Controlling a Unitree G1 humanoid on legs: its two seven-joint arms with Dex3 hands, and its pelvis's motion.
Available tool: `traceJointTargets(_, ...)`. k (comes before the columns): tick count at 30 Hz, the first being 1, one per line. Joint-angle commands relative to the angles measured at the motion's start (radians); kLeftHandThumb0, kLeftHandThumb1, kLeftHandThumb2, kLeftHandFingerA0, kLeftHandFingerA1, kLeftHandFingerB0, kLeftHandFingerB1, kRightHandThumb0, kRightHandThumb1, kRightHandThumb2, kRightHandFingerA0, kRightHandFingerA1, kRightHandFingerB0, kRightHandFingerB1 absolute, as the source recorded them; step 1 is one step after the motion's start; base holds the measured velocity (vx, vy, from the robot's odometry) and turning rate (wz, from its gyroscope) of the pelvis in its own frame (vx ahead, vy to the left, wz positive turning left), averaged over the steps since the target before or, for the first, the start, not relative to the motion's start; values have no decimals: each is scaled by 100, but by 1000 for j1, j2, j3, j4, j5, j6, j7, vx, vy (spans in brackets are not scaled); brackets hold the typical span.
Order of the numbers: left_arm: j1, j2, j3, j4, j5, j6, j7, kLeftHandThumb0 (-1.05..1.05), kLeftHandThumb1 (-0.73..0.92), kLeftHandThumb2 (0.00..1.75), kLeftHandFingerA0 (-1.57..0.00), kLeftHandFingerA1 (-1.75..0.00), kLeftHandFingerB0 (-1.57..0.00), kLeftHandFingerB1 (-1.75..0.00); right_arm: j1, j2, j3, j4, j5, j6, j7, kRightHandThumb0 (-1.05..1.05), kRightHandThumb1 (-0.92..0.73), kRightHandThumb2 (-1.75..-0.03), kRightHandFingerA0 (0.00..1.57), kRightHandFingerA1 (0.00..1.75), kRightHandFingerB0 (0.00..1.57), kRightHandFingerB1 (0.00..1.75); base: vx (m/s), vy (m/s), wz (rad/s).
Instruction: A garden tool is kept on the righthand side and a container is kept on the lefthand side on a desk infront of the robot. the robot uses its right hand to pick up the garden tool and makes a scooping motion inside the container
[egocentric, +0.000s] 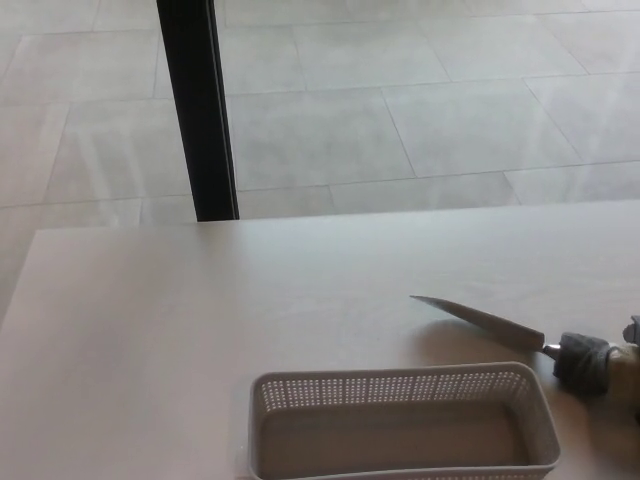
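A narrow, pointed metal garden tool (480, 320) with a dark grip hangs just beyond the perforated plastic container (400, 428); the holding hand stays unreadable at the frame edge

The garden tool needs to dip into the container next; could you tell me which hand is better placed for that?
The right. The garden tool comes in from the right edge, its blade just beyond the container's far rim. The left hand is not in view.
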Motion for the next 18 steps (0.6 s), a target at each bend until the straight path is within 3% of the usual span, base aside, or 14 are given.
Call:
traceJointTargets(1, 14, 13, -17, -1, 11, -9, -7, -38, 67, 59, -65, -69, -49, -53, 5, 42, -23, -104, 133, 263, 482, -100, -68, -98, 0, 19, 0, 0, 0, 0, 0)
traceJointTargets(2, 10, 11, -10, 1, 3, -4, -2, -37, 66, 58, -67, -70, -49, -54, 6, 38, -25, -114, 137, 266, 500, -90, -80, -64, 0, 0, 0, 0, 0, 0, 0)
traceJointTargets(3, 5, 9, 2, 4, -8, 3, 5, -37, 66, 58, -67, -70, -49, -54, 9, 31, -28, -130, 143, 270, 526, -90, -80, -64, 0, 0, 0, 0, 0, 0, 0)
traceJointTargets(4, 5, 6, 13, 4, -20, 2, 0, -36, 66, 60, -64, -70, -48, -55, 13, 28, -31, -137, 146, 268, 530, -94, -69, -83, 0, 0, 0, 0, 0, 0, 0)
traceJointTargets(8, 0, 5, 11, 6, -15, 5, 10, -39, 66, 58, -66, -69, -47, -52, 38, 25, -79, -171, 188, 252, 524, -104, -74, -85, 0, 0, 0, 0, 0, 0, 0)
traceJointTargets(9, -1, 7, 10, 12, -14, 2, 7, -39, 66, 59, -66, -69, -48, -52, 45, 16, -90, -186, 198, 249, 533, -104, -69, -108, 0, 35, 0, 0, 0, 0, 0)
traceJointTargets(16, -9, 11, 7, 8, -11, 13, 11, -36, 67, 59, -72, -74, -51, -55, 151, -90, -248, -338, 307, 200, 601, -105, -70, -112, 0, 33, 0, 0, 0, 0, 0)
traceJointTargets(17, -1, 16, -8, 7, 4, -3, -1, -37, 67, 60, -68, -72, -50, -55, 181, -102, -306, -370, 352, 189, 611, -105, -87, -68, 0, 0, 0, 0, 0, 0, 0)
traceJointTargets(18, -1, 20, -8, 8, 4, 2, -5, -38, 67, 59, -65, -70, -49, -53, 200, -114, -343, -393, 373, 186, 621, -105, -87, -68, 0, 0, 0, 0, 0, 0, 0)
